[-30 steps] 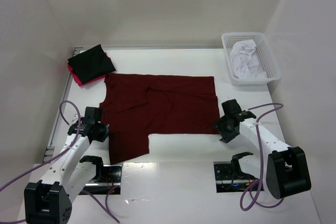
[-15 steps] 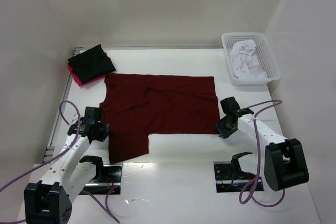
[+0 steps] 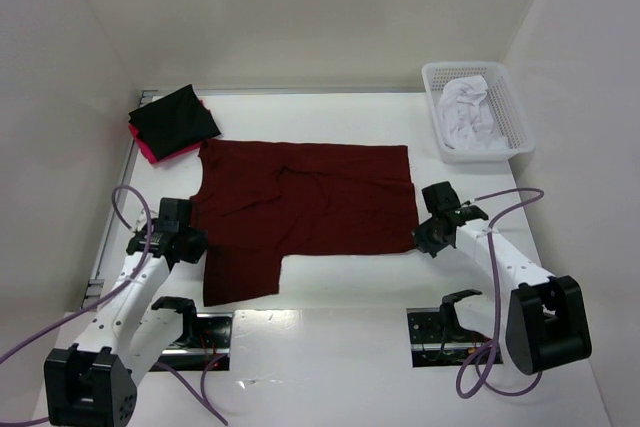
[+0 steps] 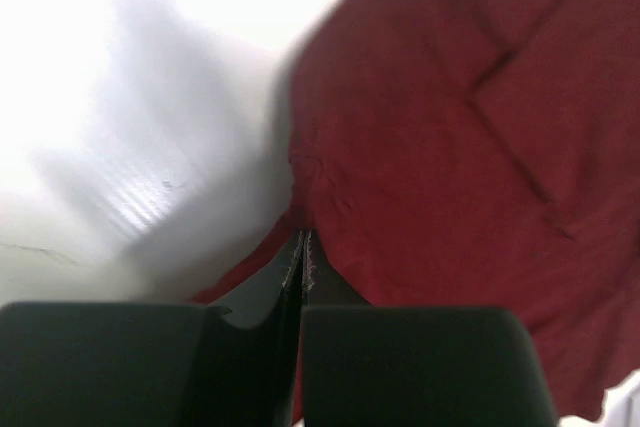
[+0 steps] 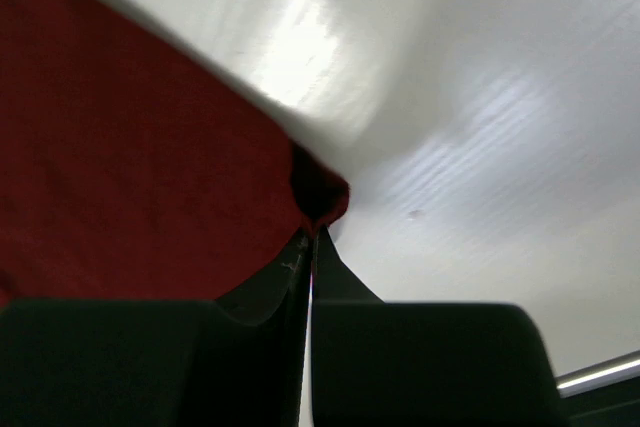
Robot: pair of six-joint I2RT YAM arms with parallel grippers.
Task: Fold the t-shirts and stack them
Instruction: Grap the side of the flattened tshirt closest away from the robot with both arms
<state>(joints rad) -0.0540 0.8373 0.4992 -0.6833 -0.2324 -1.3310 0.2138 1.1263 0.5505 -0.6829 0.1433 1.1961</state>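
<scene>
White desk between white walls: the left gripper is closed, pinching the near left edge of the maroon t-shirt, and the right gripper is clamped on its near right corner. That shirt lies spread mid-desk; the folded black t-shirt rests on the pink t-shirt at the far left, and a basket holding white cloth sits far right
</scene>
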